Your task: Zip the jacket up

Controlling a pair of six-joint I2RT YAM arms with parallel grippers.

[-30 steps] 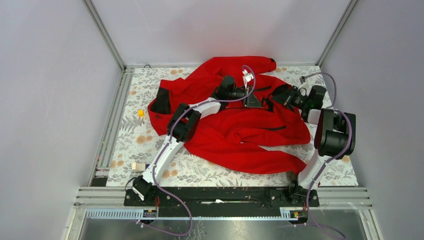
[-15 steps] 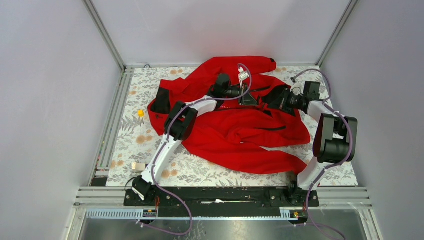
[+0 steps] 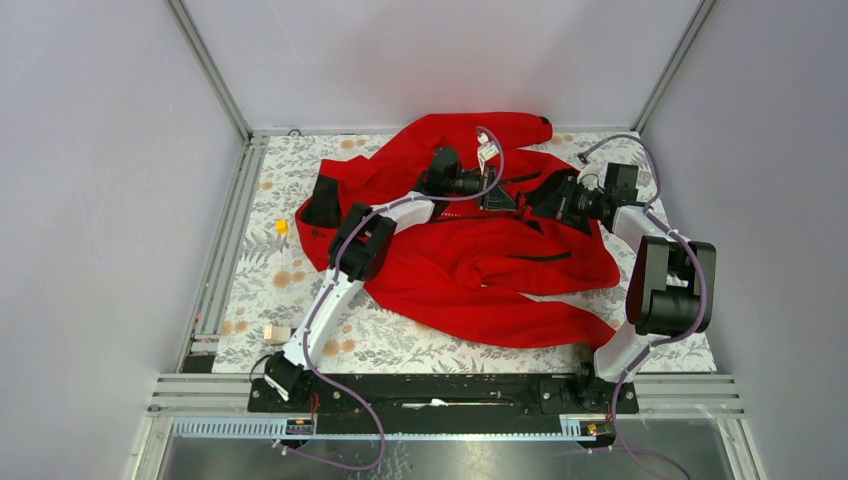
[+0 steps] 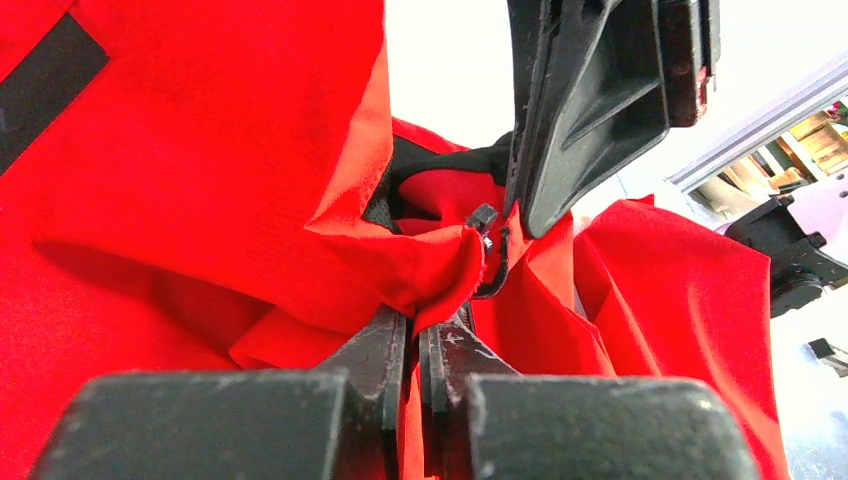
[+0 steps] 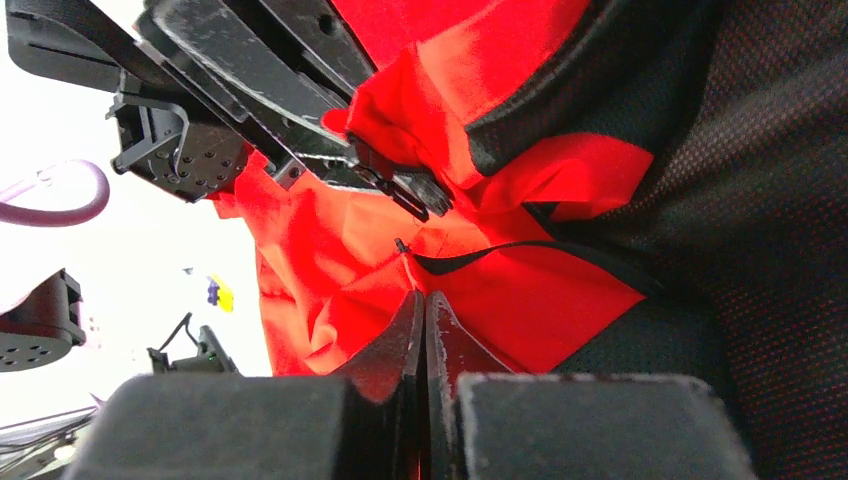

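The jacket point(image 3: 480, 260) lay in a rumpled red heap across the far half of the floral bench point(image 3: 400, 345), unzipped, with one sleeve thrown toward the back wall and a patch of black lining point(image 3: 322, 205) showing at its left end. Both arms reached into the middle of it. On the left wrist view, the left fingers point(image 4: 375, 350) were pressed together and pinching a fold of the red fabric, with a small dark zipper piece point(image 4: 483, 217) sitting just past that fold. The right fingers point(image 5: 395, 345) were squeezed tight too, nipping the red edge right where a dark strip of zipper tape point(image 5: 500, 250) ran off to the side, next to the black mesh collar lining point(image 5: 750, 200). From above, the two grips were close together near the jacket's far side. A tiny yellow thing point(image 3: 282, 227) and a small pale block point(image 3: 275, 333) sat on the bench off to the left, well apart from the jacket.
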